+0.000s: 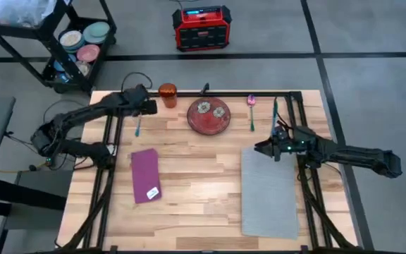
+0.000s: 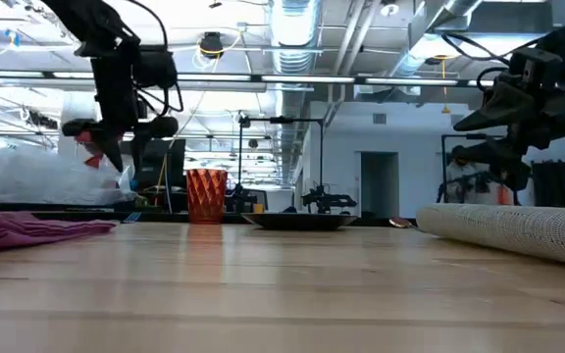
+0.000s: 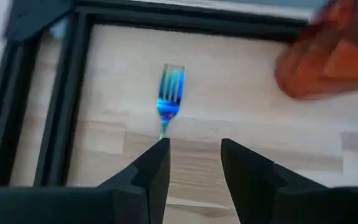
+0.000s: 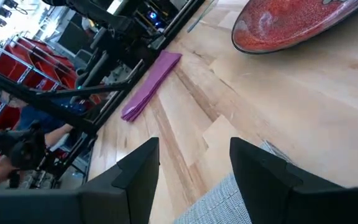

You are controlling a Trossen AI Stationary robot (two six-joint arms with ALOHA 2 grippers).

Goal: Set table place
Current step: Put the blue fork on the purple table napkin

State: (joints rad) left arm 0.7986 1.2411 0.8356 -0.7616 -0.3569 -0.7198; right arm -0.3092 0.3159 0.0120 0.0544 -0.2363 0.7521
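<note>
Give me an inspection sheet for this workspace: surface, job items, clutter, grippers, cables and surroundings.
Surface: light wood table, black frame.
Job's things: grey placemat on the right; purple napkin on the left; red plate, orange cup, pink utensil and teal utensil along the far edge; blue fork lies left of the cup.
Clutter: nothing seen on the table.
Grippers: left gripper open, above the fork's handle end; right gripper open, above the placemat's far left corner.
Cables: black loops on the left arm.
Surroundings: black cart holding dishes; red box on the floor.
</note>
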